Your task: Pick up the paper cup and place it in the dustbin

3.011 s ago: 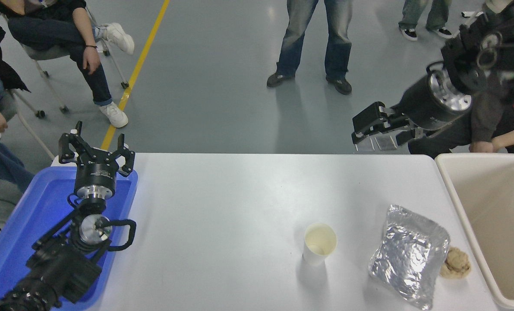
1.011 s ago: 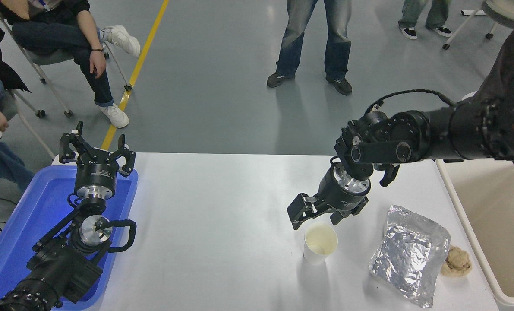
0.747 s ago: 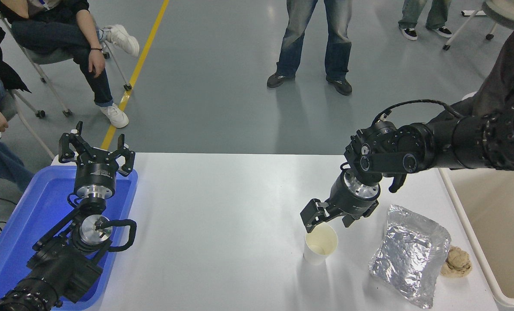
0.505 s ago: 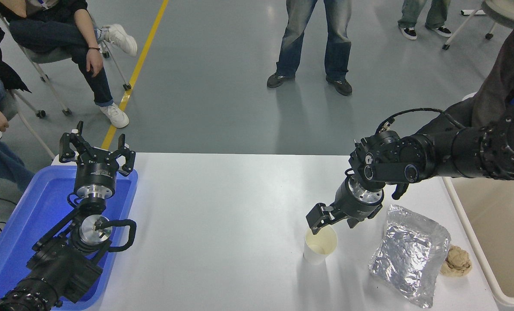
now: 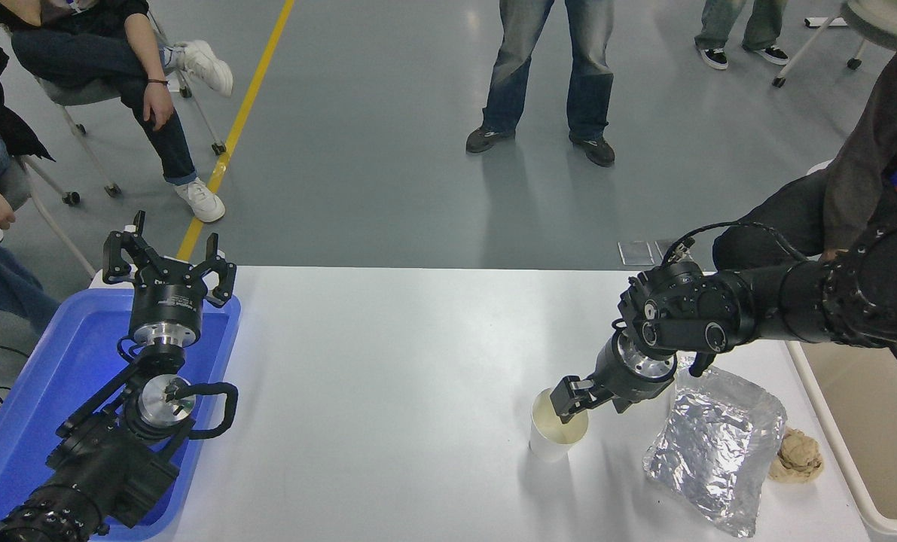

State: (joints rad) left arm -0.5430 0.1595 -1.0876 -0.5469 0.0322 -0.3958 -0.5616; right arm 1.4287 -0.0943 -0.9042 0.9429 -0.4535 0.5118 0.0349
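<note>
The white paper cup [image 5: 550, 444] stands upright on the white table [image 5: 388, 361], right of the middle. My right gripper [image 5: 588, 402] comes in from the right edge and is down at the cup's mouth. One finger [image 5: 569, 394] reaches inside the cup at its far rim, and the other stays outside on the right, partly hidden. The jaws stand apart. The beige dustbin [image 5: 892, 436] is at the right edge, beyond the table's end. My left gripper [image 5: 169, 260] is parked open over the blue tray at the lower left.
A crumpled silver foil bag [image 5: 713, 446] lies just right of the cup, with a brown crumpled lump [image 5: 796, 456] between it and the dustbin. A blue tray [image 5: 34, 391] sits at the left. People stand and sit beyond the table, one close to the dustbin [image 5: 862, 165].
My right arm swung in from above the far right corner and came down to the cup, ending with one finger inside its rim. The cup has not moved. The left arm stayed still.
</note>
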